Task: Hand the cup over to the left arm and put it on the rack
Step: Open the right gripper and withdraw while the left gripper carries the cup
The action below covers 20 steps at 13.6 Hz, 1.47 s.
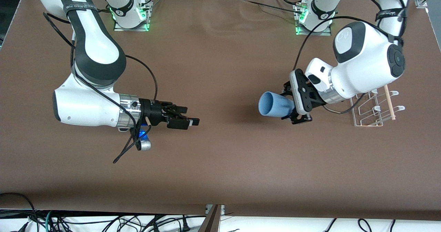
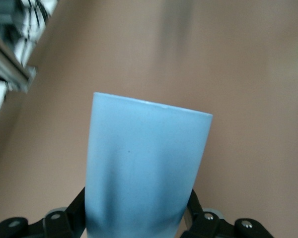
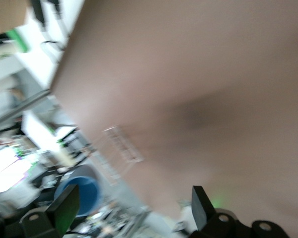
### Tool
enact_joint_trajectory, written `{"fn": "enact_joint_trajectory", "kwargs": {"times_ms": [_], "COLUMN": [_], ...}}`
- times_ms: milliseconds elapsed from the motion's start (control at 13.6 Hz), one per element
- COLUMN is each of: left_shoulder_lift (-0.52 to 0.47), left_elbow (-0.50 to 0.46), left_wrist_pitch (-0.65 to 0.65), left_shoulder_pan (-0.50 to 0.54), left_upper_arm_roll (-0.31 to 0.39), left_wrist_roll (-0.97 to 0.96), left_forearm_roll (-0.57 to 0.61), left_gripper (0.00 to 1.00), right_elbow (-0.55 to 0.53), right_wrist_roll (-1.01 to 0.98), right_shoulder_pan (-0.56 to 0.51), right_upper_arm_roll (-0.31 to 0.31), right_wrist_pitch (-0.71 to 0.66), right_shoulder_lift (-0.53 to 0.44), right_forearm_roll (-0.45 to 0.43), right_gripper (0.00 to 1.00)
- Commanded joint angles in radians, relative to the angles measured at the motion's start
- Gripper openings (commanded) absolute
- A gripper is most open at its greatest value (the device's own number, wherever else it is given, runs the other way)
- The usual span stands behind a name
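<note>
Your left gripper (image 1: 299,111) pinches the cup (image 1: 275,104) sideways, so tip its mouth down before lowering it onto the rack (image 1: 373,108) pegs; the right gripper (image 1: 187,118), spread empty, is moving.

Bright even overhead light, soft shadow under cup (image 1: 274,104), right wrist view motion-blurred

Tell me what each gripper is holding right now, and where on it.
The left gripper holds the light-blue cup by its base end, mouth pointing away. The right gripper is open and holds nothing.
</note>
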Motion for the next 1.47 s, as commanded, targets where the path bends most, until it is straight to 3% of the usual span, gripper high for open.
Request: {"fn": "enact_joint_trajectory", "kwargs": {"times_ms": [0,220,367,513,660,807,953,1173,1393], "left_shoulder_lift": [-0.019,-0.016,-0.005,0.013,0.029,0.076,0.121,0.081,-0.003], "left_elbow": [0.015,0.039,0.038,0.027,0.021,-0.004,-0.097,-0.33,-0.51], "left_wrist_pitch": [-0.131,-0.292,-0.389,-0.487,-0.624,-0.775,-0.885,-0.833,-0.758], "left_shoulder_pan": [0.012,0.007,0.004,0.006,-0.002,-0.05,-0.094,-0.089,-0.08], "left_upper_arm_roll": [-0.005,-0.008,-0.009,-0.009,-0.009,-0.018,-0.018,-0.018,-0.02], "left_wrist_roll": [-0.103,-0.212,-0.238,-0.29,-0.461,-0.546,-0.632,-0.874,-0.915], "left_forearm_roll": [0.201,0.488,0.657,0.813,0.919,1.102,1.281,1.354,1.452], "left_gripper": [0.06,0.06,0.06,0.06,0.09,0.09,0.08,0.09,0.09], "right_elbow": [0.004,-0.022,-0.075,-0.121,-0.167,-0.201,-0.269,-0.326,-0.329], "right_wrist_roll": [-0.081,-0.218,-0.228,-0.318,-0.495,-0.583,-0.575,-0.584,-0.586], "right_shoulder_pan": [-0.072,-0.133,-0.136,-0.136,-0.136,-0.138,-0.155,-0.159,-0.175], "right_upper_arm_roll": [0.01,-0.004,-0.058,-0.111,-0.154,-0.173,-0.173,-0.173,-0.187], "right_wrist_pitch": [-0.116,-0.189,-0.209,-0.207,-0.207,-0.207,-0.204,-0.209,-0.233], "right_shoulder_lift": [-0.031,-0.068,-0.113,-0.159,-0.2,-0.251,-0.332,-0.397,-0.475], "right_forearm_roll": [-0.148,-0.372,-0.5,-0.576,-0.674,-0.756,-0.764,-0.764,-0.758], "right_gripper": [1.0,1.0,1.0,1.0,1.0,1.0,1.0,1.0,1.0]}}
